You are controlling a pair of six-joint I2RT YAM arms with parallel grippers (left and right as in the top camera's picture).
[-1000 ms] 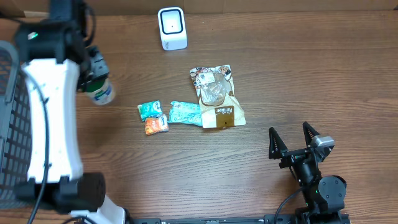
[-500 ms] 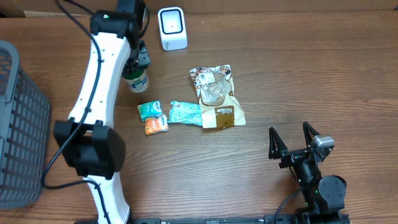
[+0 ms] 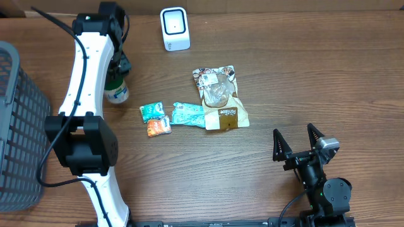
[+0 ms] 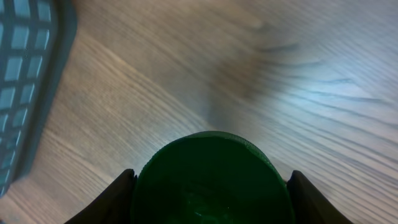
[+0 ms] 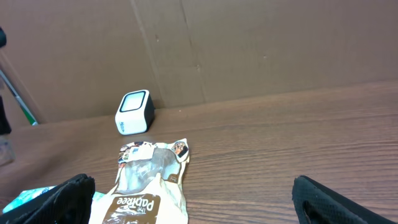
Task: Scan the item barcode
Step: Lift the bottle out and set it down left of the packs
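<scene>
At the far left stands a grey wire basket (image 3: 14,126), and to its right the left gripper (image 4: 210,194) grips a green-capped bottle (image 3: 117,93), a finger on each side of the cap (whether the bottle touches the table (image 3: 328,69) I cannot tell). Next comes the white scanner (image 3: 174,28) by the far edge, apart from the bottle, then three small snack packets (image 3: 188,114) and a brown bag (image 3: 219,98) mid-table. At the right, the right gripper (image 3: 293,133) rests near the front edge, jaws spread wide, holding nothing.
</scene>
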